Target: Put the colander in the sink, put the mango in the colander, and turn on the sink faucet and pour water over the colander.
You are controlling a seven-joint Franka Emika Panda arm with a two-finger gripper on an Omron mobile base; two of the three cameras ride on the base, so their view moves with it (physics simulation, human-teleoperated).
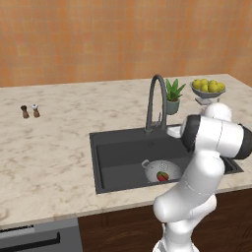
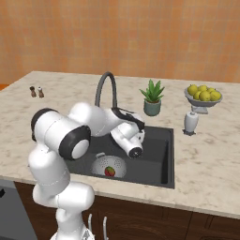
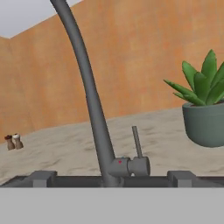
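Home kitchen, rendered. Landmark: a dark sink (image 1: pixel 118 152) sunk into a pale marbled stone table (image 1: pixel 49 147). A tall arched faucet (image 1: pixel 156 101) stands at the sink's back edge, its small lever (image 3: pixel 136 142) upright beside the base. Inside the sink, a colander (image 1: pixel 158 170) with a mango (image 1: pixel 162 176) in it. Behind the sink to the right, a potted plant (image 2: pixel 152 98); further right, a bowl of yellow fruit (image 2: pixel 203 95). Far left of the sink, salt and pepper shakers (image 1: pixel 30 111). Behind it all, an orange wall (image 1: pixel 98 39). Below the table, dark wood cabinet fronts (image 2: pixel 140 220).
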